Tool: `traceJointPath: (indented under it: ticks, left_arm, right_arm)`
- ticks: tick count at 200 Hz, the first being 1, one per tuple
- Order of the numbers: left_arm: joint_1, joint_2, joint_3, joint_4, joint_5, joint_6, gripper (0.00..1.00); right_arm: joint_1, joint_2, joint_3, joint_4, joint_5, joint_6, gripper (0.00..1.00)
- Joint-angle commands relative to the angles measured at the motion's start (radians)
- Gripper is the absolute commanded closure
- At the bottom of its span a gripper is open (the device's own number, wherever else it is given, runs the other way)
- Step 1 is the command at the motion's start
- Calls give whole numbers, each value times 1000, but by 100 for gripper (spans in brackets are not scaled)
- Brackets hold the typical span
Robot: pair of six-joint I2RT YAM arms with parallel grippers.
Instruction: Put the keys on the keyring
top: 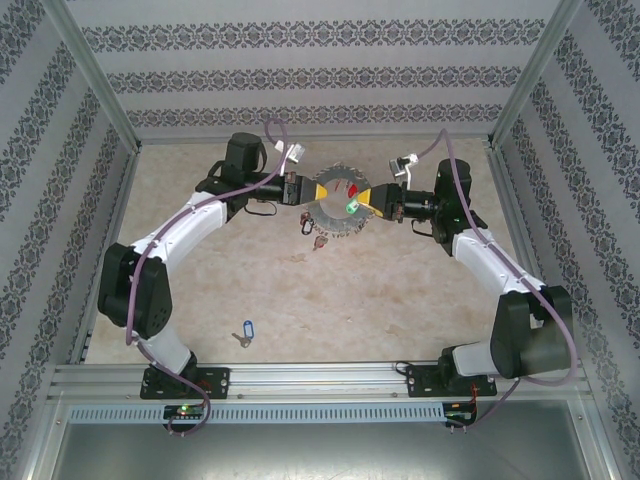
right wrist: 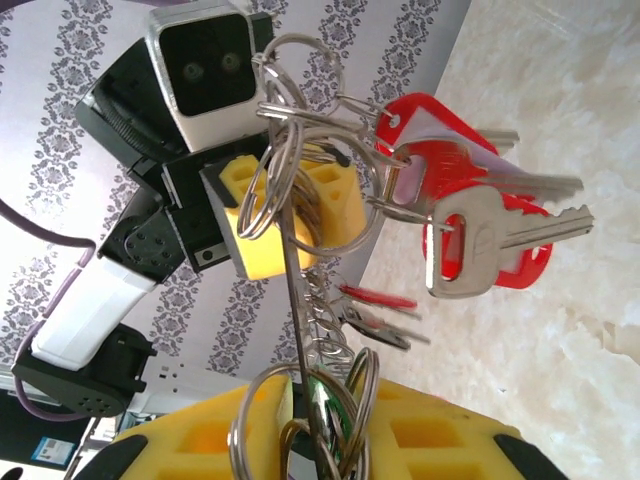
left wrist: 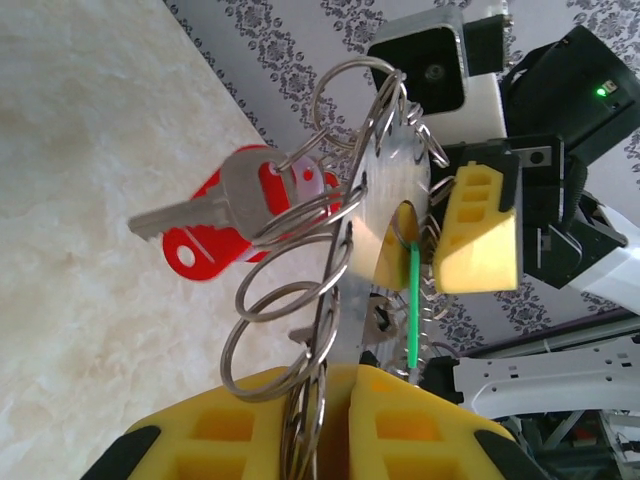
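The big table (top: 400, 290) is pale and looks like stone. The keyring (top: 338, 203) is up in the air over the far part of it.

The left arm (top: 150, 270) is white and black. It bends in toward the keyring from the left. The right arm (top: 500, 270) bends in toward the keyring from the right.

The keyring is a flat grey metal ring with a hole in the middle. It is held roughly flat between the two arms. Lots of thin wire rings (left wrist: 275, 310) and little keys hang all round it.

The left gripper (left wrist: 335, 400) has yellow pads. Its jaws are squeezed onto the left edge of the keyring. The right gripper (right wrist: 330, 400) has yellow pads too. Its jaws are pressed onto the right edge of the keyring, with some wire rings caught in between.

A silver key with a red tag (left wrist: 200, 245) hangs from the wire rings on the keyring. A thin green tag (left wrist: 413, 300) sits by the hole of the keyring.

A few small reddish bits (top: 312, 235) show just under the keyring, on the near side. They are keys with red tags, hanging from the wire rings.

The blue-tag key (top: 245, 333) lies flat on the table. It is well away from the keyring, nearer to the base of the left arm.
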Motion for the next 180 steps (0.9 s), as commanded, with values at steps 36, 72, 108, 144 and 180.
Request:
traceJointPath:
  ticks: [36, 72, 108, 144, 180]
  left_arm:
    - [-4, -65, -19, 78, 17, -24, 100]
    - [4, -84, -46, 136, -3, -89, 100]
    - [4, -151, -93, 229, -64, -171, 100]
    - [4, -240, -172, 341, -119, -244, 100]
    - [2, -340, -267, 436, -172, -259, 100]
  right_arm:
    - [-3, 29, 36, -7, 19, -21, 73]
    - [-27, 1, 33, -39, 77, -26, 59]
    - [-78, -111, -10, -96, 237, -60, 48]
    - [-95, -331, -63, -238, 473, -267, 48]
    - [-10, -572, -199, -207, 507, -626, 61]
